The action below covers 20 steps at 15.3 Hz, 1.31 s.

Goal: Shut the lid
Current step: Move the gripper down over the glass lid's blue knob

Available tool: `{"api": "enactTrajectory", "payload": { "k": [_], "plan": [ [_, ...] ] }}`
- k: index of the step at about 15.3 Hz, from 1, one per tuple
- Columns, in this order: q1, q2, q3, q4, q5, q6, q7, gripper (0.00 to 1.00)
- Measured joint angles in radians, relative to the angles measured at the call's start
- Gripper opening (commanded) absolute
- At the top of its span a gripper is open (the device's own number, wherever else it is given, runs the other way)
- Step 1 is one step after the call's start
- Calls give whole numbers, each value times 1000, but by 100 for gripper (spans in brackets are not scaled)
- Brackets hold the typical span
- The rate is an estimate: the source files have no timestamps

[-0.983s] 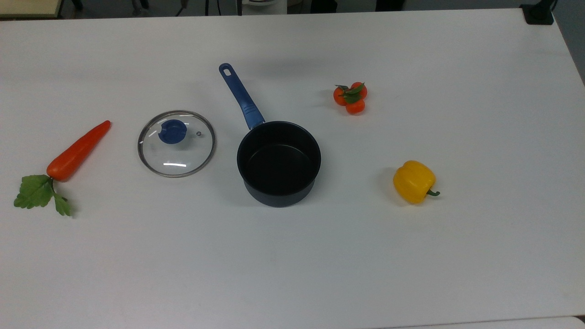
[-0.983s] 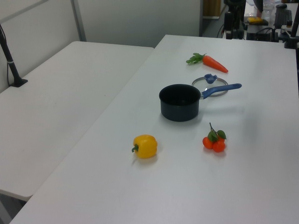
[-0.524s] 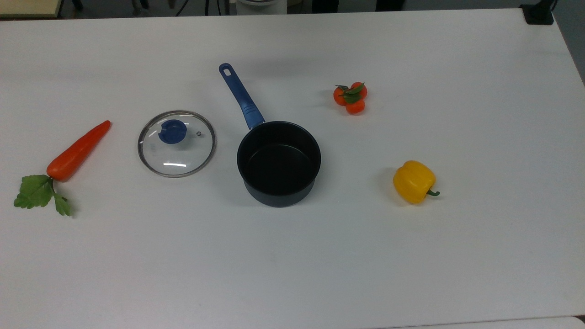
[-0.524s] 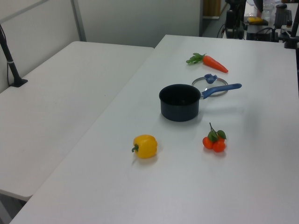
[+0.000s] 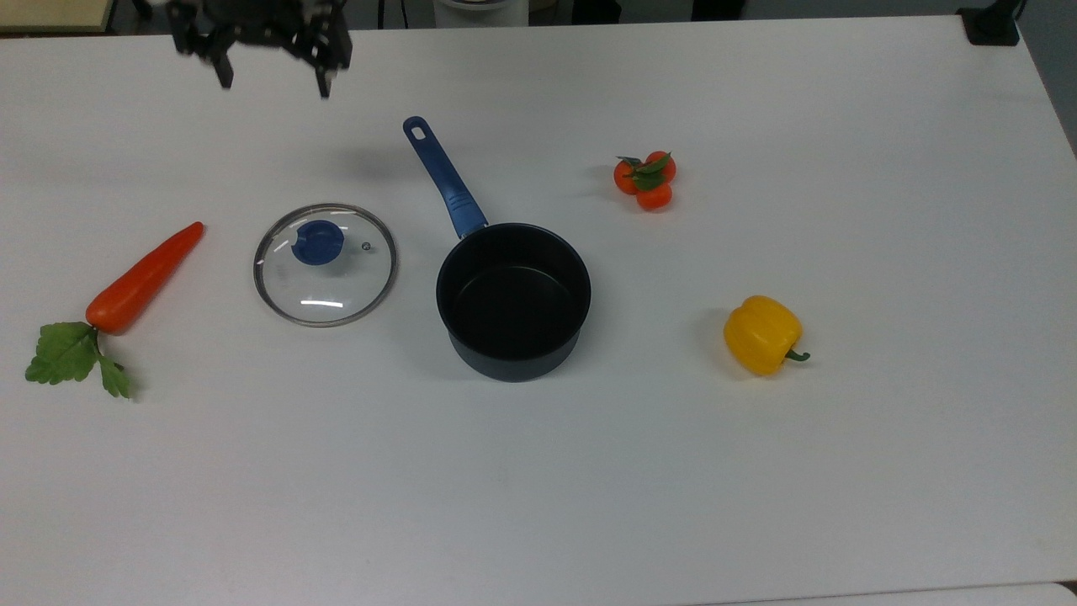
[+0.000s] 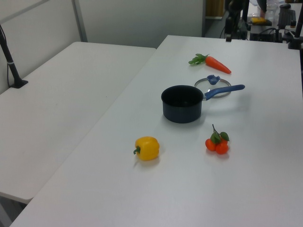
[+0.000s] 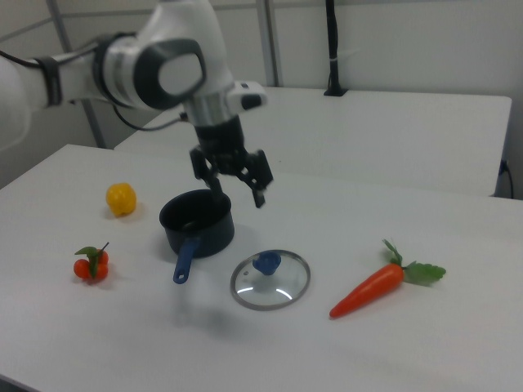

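The lid (image 5: 325,264) lay flat on the white table (image 5: 757,471), knob (image 5: 317,242) up, just beside the saucepan (image 5: 513,300) on the top view's left and not touching it. In the right view the lid (image 7: 270,279) sat in front of the saucepan (image 7: 197,224), near the tip of its blue handle (image 7: 185,260). The saucepan stood uncovered, its dark inside bare, the handle (image 5: 444,178) slanting away toward the top view's upper left. The carrot (image 5: 139,279) lay beyond the lid from the saucepan, on the top view's left, leaves (image 5: 71,357) at its lower end. On the saucepan's other side in the top view were the tomato cluster (image 5: 645,180) and the yellow pepper (image 5: 761,334), both well apart from it. The gripper (image 5: 273,80) hung in the air above the table, well clear of the lid, toward the top view's upper left of the saucepan; its fingers (image 7: 258,197) were spread apart and held nothing. In the right view the gripper (image 7: 239,190) hovered nearer the camera than the saucepan.
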Motion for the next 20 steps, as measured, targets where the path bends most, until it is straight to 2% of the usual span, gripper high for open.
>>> {"api": "enactTrajectory", "payload": {
  "k": [4,12,15,16,19,20],
  "plan": [
    [-9,96,0,-44,0,140,-3,100],
    [-7,223,0,-79,0,278,3,100],
    [-3,253,0,-81,1,320,60,100],
    [-2,257,2,-81,1,321,71,97],
    [-2,269,4,-81,1,341,83,77],
    [-2,272,4,-81,1,347,83,74]
  ]
}}
